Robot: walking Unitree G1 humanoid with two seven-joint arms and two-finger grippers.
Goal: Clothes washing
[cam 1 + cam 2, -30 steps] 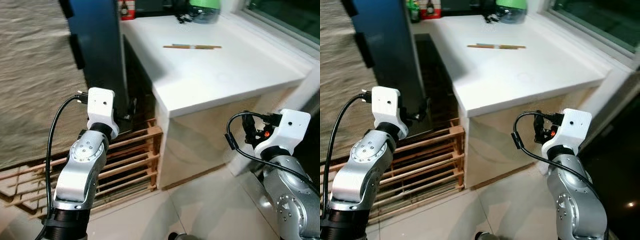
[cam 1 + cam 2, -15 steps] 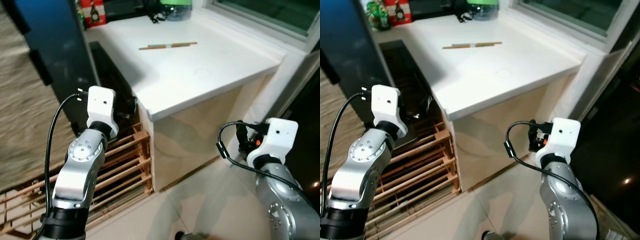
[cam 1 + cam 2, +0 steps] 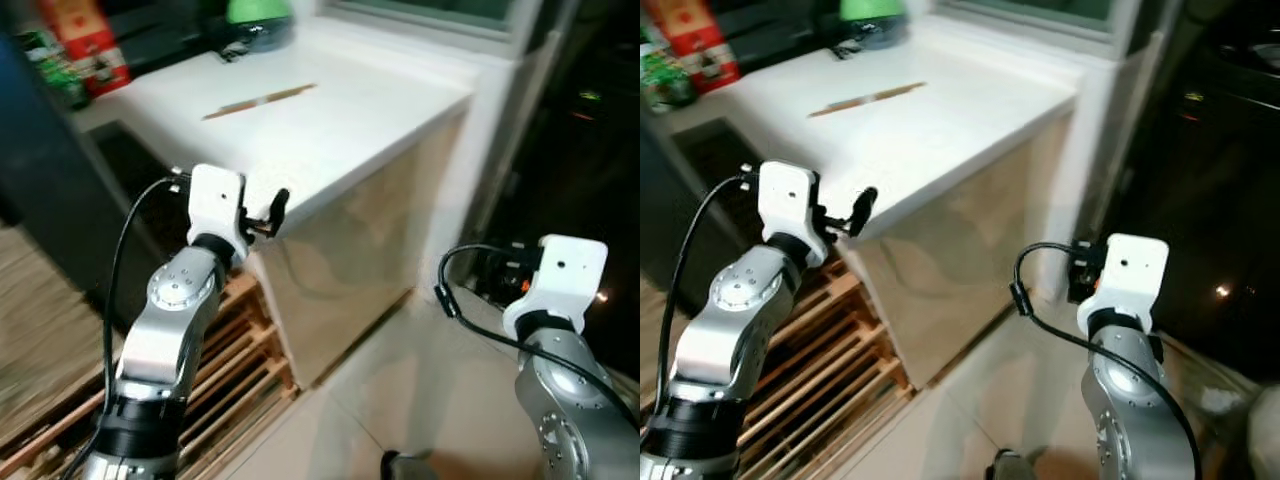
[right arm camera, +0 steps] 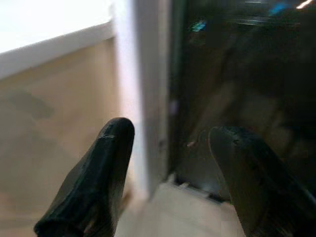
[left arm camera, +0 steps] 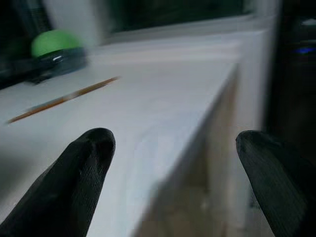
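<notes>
My view has swung to the right since a second ago: the white counter (image 3: 330, 120) now sits toward ten o'clock, the blue panel has slid to the left edge, and a dark doorway (image 3: 1200, 200) has opened up at two o'clock. The whole picture shifted, so I turned; the things stayed put.

On the counter lies a thin stick (image 3: 260, 98), with a green-topped container (image 3: 258, 18) behind it at twelve o'clock and a red box (image 3: 85, 45) at eleven. A wooden slatted rack (image 3: 240, 360) lies on the floor at seven o'clock, against the counter's side. No clothes or washer are clear to me; the dark space past the white door frame (image 4: 143, 94) is too dim to read.

My left gripper (image 5: 173, 163) is raised at the counter's near corner, fingers (image 5: 84, 168) spread wide and empty. My right gripper (image 4: 170, 168) is held low at four o'clock, pointing at the door frame, fingers (image 4: 106, 168) also spread apart, holding nothing.
</notes>
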